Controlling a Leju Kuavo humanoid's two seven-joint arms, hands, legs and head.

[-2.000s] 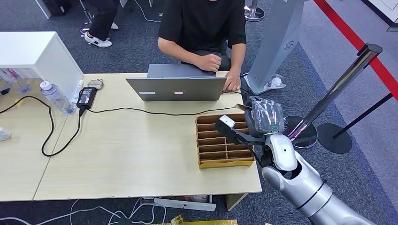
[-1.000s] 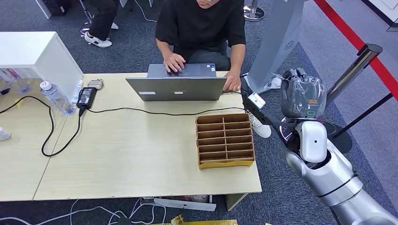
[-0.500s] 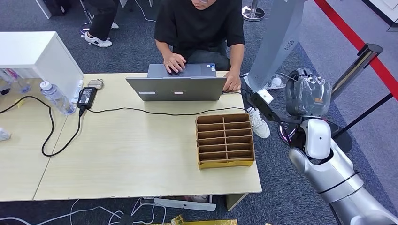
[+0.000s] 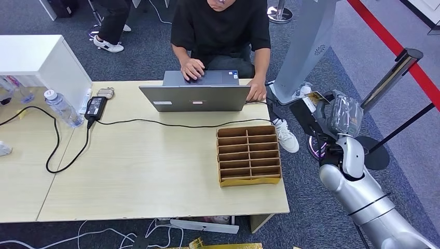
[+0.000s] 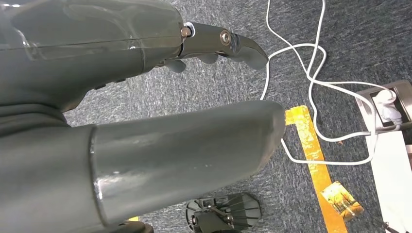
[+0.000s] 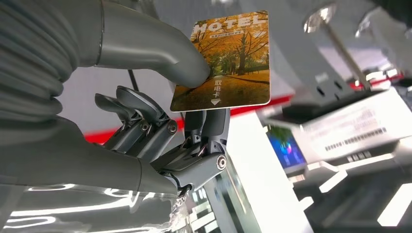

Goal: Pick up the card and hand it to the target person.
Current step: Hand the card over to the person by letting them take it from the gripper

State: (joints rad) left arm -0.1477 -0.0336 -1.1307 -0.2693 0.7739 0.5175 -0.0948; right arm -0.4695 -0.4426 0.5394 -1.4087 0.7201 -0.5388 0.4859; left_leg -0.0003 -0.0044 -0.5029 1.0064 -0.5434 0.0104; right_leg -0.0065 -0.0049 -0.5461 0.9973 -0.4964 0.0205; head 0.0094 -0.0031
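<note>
- The card [image 6: 227, 63] reads "HOTEL" across the top of an autumn-tree picture, with small characters and an arrow lower down.
- The right hand [image 6: 160, 111] pinches that card between thumb and a finger, the other fingers curled beneath; in the head view the hand [image 4: 332, 116] is raised off the tabletop's right edge.
- The left hand [image 5: 145, 97] hangs over carpet, holding nothing, fingers seemingly apart.
- One cardboard divider box [image 4: 249, 154] sits at the tabletop's right edge.
- One laptop [image 4: 196, 93] stands at the far edge, one person [image 4: 220, 28] typing.
</note>
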